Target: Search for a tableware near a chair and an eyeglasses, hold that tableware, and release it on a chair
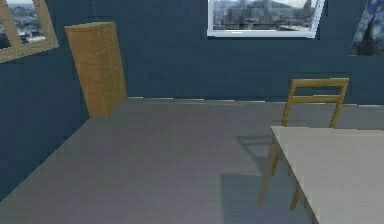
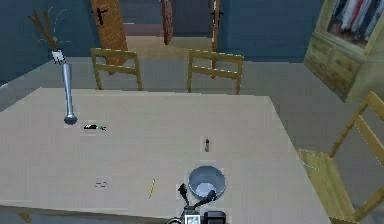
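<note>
While the bowl (image 2: 208, 181) sits at the tabletop's (image 2: 150, 120) near edge, just beside the gripper (image 2: 185, 193) toward the arm side view's right, I cannot tell whether the fingers hold it.

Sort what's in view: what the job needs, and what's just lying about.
For the job:
bowl on the table, by the gripper
small dark thing, possibly the eyeglasses
far chair, second chair, end chair

Lying about:
vase with twigs
pencil
wooden cabinet
</note>
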Controlling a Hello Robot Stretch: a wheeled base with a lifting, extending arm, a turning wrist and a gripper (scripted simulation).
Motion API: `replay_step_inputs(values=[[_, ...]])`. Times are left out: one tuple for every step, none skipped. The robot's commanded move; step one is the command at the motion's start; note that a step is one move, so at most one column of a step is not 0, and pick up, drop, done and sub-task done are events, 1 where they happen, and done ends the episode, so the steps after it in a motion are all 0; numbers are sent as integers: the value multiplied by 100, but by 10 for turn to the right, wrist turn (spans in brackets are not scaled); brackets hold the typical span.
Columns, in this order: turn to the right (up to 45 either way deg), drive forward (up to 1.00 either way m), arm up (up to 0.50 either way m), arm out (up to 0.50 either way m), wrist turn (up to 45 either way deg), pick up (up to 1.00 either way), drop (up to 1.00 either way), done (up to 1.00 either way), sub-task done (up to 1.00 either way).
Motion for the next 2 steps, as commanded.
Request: replay_step_inputs(values=[[0, 0, 10, 0, 0, 0, 0, 0, 0], [0, 0, 18, 0, 0, 0, 0, 0, 0]])
